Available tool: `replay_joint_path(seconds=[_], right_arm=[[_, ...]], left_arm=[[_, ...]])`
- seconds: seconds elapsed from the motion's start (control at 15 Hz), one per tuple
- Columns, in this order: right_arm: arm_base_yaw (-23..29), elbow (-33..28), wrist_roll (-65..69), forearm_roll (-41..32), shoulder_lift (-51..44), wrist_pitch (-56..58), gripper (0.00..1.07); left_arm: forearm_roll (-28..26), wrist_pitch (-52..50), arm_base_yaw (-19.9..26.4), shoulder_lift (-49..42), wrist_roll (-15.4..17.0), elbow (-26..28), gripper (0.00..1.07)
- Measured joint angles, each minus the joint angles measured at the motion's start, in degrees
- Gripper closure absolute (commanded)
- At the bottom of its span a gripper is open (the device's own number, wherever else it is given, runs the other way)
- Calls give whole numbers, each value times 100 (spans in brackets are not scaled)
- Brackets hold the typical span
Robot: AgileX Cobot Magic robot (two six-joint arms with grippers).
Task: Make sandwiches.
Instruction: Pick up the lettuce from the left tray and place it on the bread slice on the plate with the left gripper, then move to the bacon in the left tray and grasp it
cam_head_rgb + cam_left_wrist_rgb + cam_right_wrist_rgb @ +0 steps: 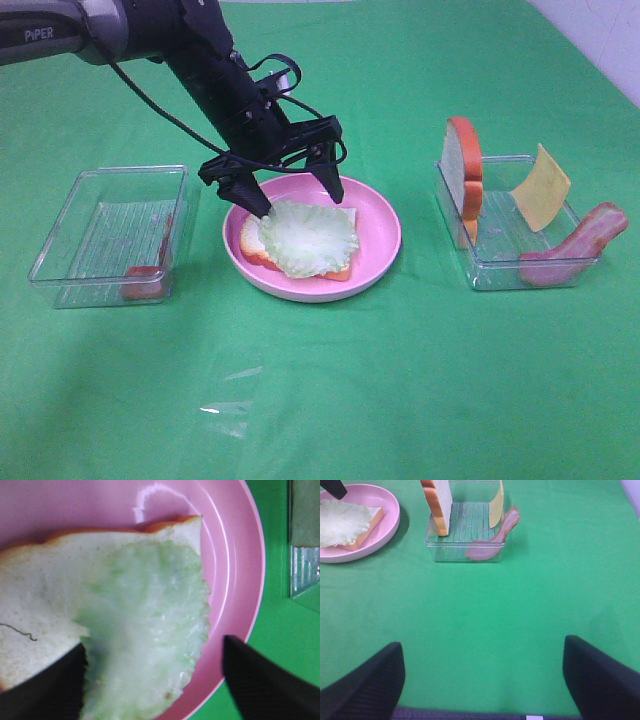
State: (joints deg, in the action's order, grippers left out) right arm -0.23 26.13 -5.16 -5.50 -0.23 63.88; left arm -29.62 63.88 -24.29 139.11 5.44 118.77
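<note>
Now lettuce (308, 237) on bread (251, 239), left fingers (333, 183) spread above

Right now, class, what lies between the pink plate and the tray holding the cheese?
Only bare green cloth separates plate and tray, as the exterior high view shows.

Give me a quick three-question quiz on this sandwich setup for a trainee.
1. True or false: the lettuce lies on the bread on the plate.
2. Fill in: the left gripper is ____ (open or shut).
3. Where is the cheese? A, on the plate; B, in the right tray; C, in the left gripper.
Key: 1 true; 2 open; 3 B.
</note>
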Motion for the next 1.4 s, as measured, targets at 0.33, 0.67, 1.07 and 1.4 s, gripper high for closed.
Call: replay_joint_path(seconds=[0.33, 0.67, 1.07, 1.4], right_arm=[[0, 0, 0, 0, 0, 0, 23], [0, 0, 0, 0, 0, 0, 23], [0, 0, 0, 0, 0, 0, 23], [0, 0, 0, -17, 0, 0, 23]], left_arm=[[6, 218, 0, 0, 0, 768, 6], [1261, 544, 0, -218, 292, 1954, 6], [2154, 544, 0, -1203, 647, 642, 6], [2882, 607, 0, -2401, 1220, -1982, 6]])
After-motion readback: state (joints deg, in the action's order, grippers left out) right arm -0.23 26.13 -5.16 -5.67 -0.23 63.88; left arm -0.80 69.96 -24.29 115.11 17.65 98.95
